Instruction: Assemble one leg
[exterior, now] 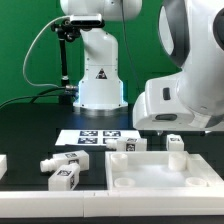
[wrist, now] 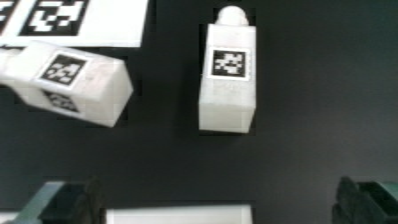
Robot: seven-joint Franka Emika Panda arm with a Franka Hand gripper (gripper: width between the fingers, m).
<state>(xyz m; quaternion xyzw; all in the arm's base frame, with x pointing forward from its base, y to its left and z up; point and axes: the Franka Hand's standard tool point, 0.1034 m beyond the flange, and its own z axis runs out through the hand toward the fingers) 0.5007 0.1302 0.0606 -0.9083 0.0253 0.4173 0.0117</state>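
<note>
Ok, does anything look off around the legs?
Nothing damaged or spilled. Parts just lie at mixed angles: one leg lies square to the open gripper, its neighbour skewed beside the marker board.

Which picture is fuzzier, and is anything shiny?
Wrist view: softer, the middle leg and its tag look smeared, and the gripper fingertips are dark blurs. Exterior view: sharper, with bright glare on the white arm.

A plain green backdrop [exterior: 22, 40] fills the upper left of the exterior view; below it runs the matte black bench [exterior: 30, 125], evenly lit.
</note>
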